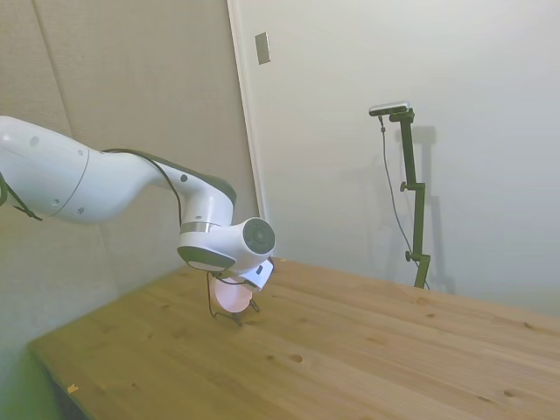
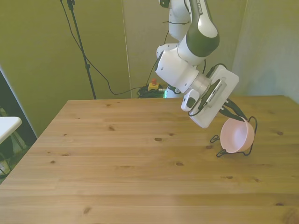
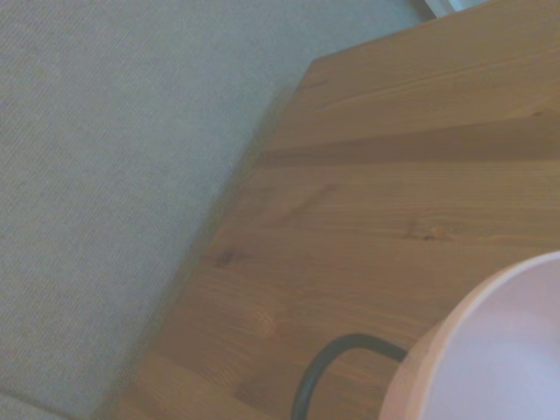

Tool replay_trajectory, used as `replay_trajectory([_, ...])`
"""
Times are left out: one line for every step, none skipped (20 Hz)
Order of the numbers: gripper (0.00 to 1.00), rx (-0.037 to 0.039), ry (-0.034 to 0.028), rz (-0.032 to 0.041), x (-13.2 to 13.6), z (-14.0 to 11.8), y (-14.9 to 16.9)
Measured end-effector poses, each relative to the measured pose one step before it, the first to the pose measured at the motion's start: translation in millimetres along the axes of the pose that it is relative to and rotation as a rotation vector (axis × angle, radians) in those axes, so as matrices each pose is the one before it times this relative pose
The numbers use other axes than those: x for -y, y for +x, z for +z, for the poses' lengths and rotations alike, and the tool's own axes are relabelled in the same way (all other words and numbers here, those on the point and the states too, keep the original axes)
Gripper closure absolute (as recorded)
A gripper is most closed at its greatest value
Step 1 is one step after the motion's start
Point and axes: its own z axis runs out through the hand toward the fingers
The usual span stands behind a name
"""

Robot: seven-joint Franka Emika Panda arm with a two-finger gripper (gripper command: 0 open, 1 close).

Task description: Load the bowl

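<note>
Table (image 2: 140, 177) fills the lower frame; right of centre, the bowl (image 2: 237, 135) stands tilted in a wire rack (image 2: 233, 150) for loading; end effector (image 2: 228, 111) grip unclear

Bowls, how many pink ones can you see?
1. The pink bowl sits tilted in a black wire rack on the table, at the front view's right, just beside the robot's hand.
</note>
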Motion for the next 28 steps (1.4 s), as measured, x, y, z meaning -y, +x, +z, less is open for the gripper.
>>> replay_trajectory([0.00,0.00021,-0.00021,0.00049,-0.27,0.16,0.06])
replay_trajectory([0.00,0.00011,-0.00015,0.00061,-0.23,0.09,0.07])
replay_trajectory([0.00,0.00016,-0.00016,0.00052,-0.21,0.12,0.05])
replay_trajectory([0.00,0.00022,-0.00018,0.00044,-0.23,0.15,0.05])
replay_trajectory([0.00,0.00018,-0.00019,0.00050,-0.25,0.13,0.07])
replay_trajectory([0.00,0.00006,-0.00020,0.00126,-0.36,0.07,0.13])
replay_trajectory([0.00,0.00006,-0.00021,0.00095,-0.34,0.08,0.12])
replay_trajectory([0.00,0.00006,-0.00026,0.00147,-0.43,0.10,0.14])
replay_trajectory([0.00,-0.00001,-0.00030,0.00150,-0.47,0.10,0.22])
replay_trajectory([0.00,-0.00132,-0.00036,0.00234,-0.08,-0.17,0.34])
replay_trajectory([0.00,-0.00215,0.00006,0.00422,0.54,-0.50,0.48])
replay_trajectory([0.00,-0.00235,0.00025,0.00447,0.99,-0.80,0.47])
replay_trajectory([0.00,-0.00424,-0.00082,0.00519,1.30,-1.60,0.40])
replay_trajectory([0.00,-0.00575,-0.00146,0.00703,1.83,-2.82,0.28])
replay_trajectory([0.00,-0.00731,-0.00185,0.00645,2.66,-4.28,0.12])
replay_trajectory([0.00,-0.01088,-0.00555,0.00436,3.12,-5.74,0.29])
replay_trajectory([0.00,-0.01194,-0.00768,0.00609,3.75,-6.55,0.07])
replay_trajectory([0.00,-0.01042,-0.01140,0.00575,3.72,-7.15,-0.20])
replay_trajectory([0.00,-0.01792,-0.01757,0.00917,4.41,-8.40,0.01])
replay_trajectory([0.00,-0.01855,-0.01927,0.00941,4.38,-8.43,-0.18])
replay_trajectory([0.00,-0.02239,-0.02571,0.00970,4.00,-9.11,-0.26])
replay_trajectory([0.00,-0.02372,-0.03159,0.01181,4.11,-9.27,-0.59])
replay_trajectory([0.00,-0.02058,-0.03698,0.01340,3.69,-8.92,-1.18])
replay_trajectory([0.00,-0.01716,-0.04370,0.01781,3.68,-9.49,-2.04])
replay_trajectory([0.00,-0.02290,-0.04497,0.01889,3.47,-9.21,-2.14])
replay_trajectory([0.00,-0.01889,-0.04704,0.01819,2.24,-8.48,-2.98])
replay_trajectory([0.00,-0.01916,-0.04765,0.01766,0.39,-6.39,-2.98])
replay_trajectory([0.00,-0.01762,-0.04544,0.01556,-0.77,-4.23,-3.32])
